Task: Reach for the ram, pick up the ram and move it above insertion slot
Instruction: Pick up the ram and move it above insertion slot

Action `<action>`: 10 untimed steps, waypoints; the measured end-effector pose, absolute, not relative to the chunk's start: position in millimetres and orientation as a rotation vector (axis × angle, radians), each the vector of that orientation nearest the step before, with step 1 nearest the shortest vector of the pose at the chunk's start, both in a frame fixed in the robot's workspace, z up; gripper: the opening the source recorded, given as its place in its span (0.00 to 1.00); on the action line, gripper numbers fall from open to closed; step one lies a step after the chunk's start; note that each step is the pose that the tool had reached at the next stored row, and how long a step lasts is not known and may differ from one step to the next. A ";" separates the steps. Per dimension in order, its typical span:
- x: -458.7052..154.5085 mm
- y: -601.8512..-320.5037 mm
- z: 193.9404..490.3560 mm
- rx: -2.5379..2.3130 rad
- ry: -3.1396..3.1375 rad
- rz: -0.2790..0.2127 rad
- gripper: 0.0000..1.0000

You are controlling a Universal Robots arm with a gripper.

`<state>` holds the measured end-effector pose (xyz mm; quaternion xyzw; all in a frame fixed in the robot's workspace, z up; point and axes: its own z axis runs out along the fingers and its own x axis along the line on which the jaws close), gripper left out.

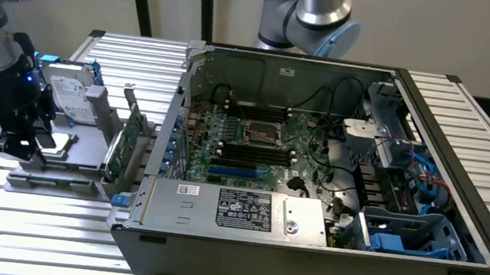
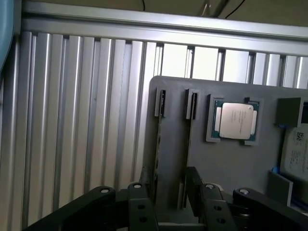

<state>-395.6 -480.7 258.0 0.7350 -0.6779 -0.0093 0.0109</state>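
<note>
In the wrist view a grey holder plate (image 2: 226, 168) carries two thin strips standing on edge between slotted end posts. The nearer strip, the ram (image 2: 158, 144), is seen edge-on, so its green face and chips are hidden. My gripper (image 2: 168, 197) hangs just over the strip's near end, open, with black fingers (image 2: 139, 204) on either side and touching nothing. In the exterior view the gripper (image 1: 18, 144) hovers over the holder (image 1: 86, 148) at the exterior view's left, outside the open computer case (image 1: 306, 247). The dark memory slots (image 1: 253, 152) lie on the motherboard.
A processor (image 2: 236, 120) and a hard drive (image 2: 296, 154) sit on the same holder. A taller green card with a metal bracket (image 1: 120, 144) stands upright between the holder and the case wall. A second arm's base (image 1: 312, 15) is behind the case. Ribbed aluminium table (image 1: 36, 226).
</note>
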 end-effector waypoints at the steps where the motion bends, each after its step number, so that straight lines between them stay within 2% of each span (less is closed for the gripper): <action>1: -395.6 -481.3 256.2 2.292 -2.116 -0.029 0.42; 10: -396.3 -486.3 239.8 2.277 -2.133 -0.029 0.42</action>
